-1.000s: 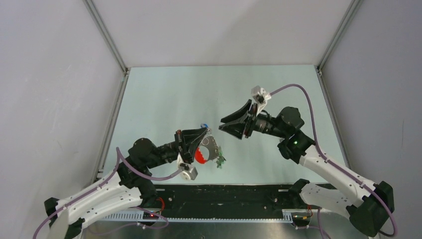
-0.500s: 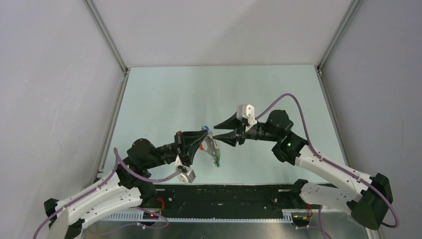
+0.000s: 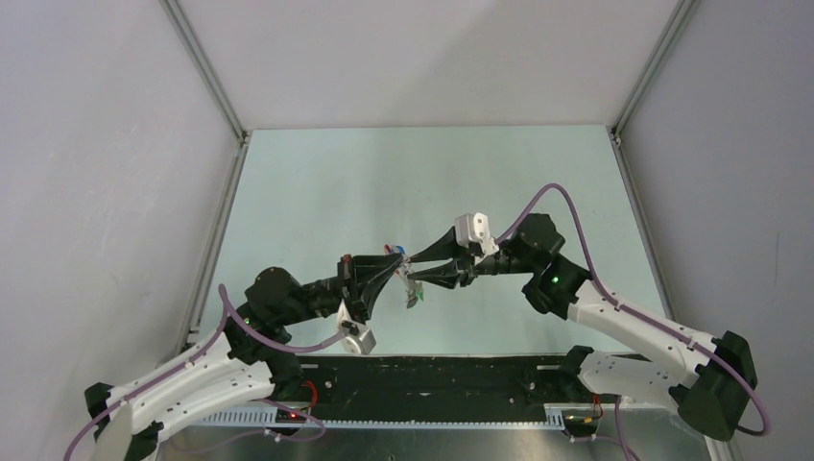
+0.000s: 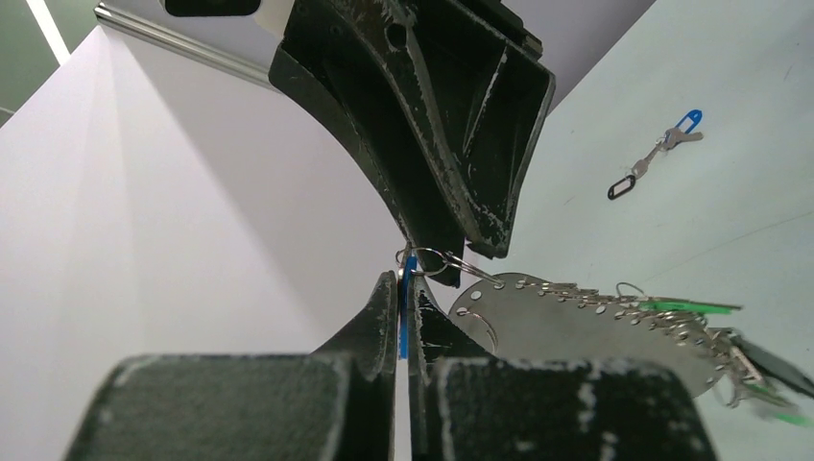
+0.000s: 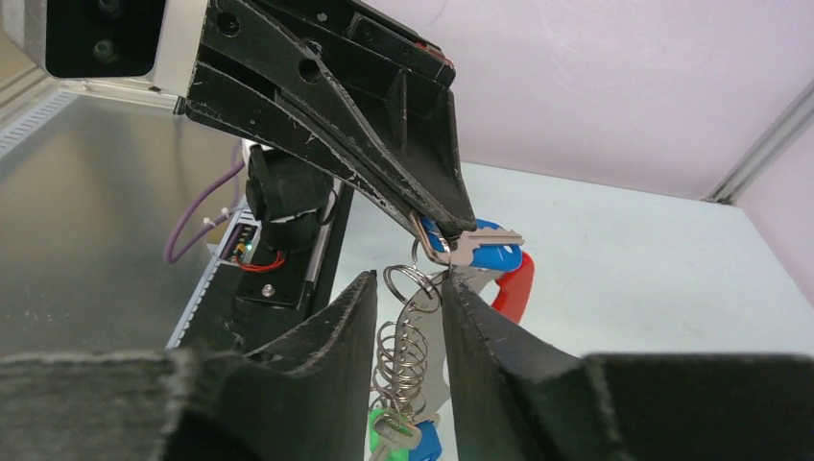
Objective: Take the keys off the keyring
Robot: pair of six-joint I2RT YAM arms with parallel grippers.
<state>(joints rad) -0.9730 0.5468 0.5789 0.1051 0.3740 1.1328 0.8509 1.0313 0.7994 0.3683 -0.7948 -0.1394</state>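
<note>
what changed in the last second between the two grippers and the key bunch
The right gripper swung left across the table to meet the left gripper, and its jaws narrowed. They now straddle the silver rings hanging from the red-banded metal keyring, not yet clamped. The right wrist turned, and the bunch shows edge-on from above. Unchanged: left gripper shut on the blue-capped silver key.

Overhead, the keyring point(image 3: 412, 287) at frame centre is too small to make out, and whether the right gripper point(image 3: 410, 270) touches it cannot be told. From the left wrist, the green-capped keys point(image 4: 768, 408) at the lower right are blurred and run off the edge. From the right wrist, the red band point(image 5: 515, 288) is half hidden behind a blue-capped key point(image 5: 490, 252), and the bunch's lower end is cut off by the bottom edge.
</note>
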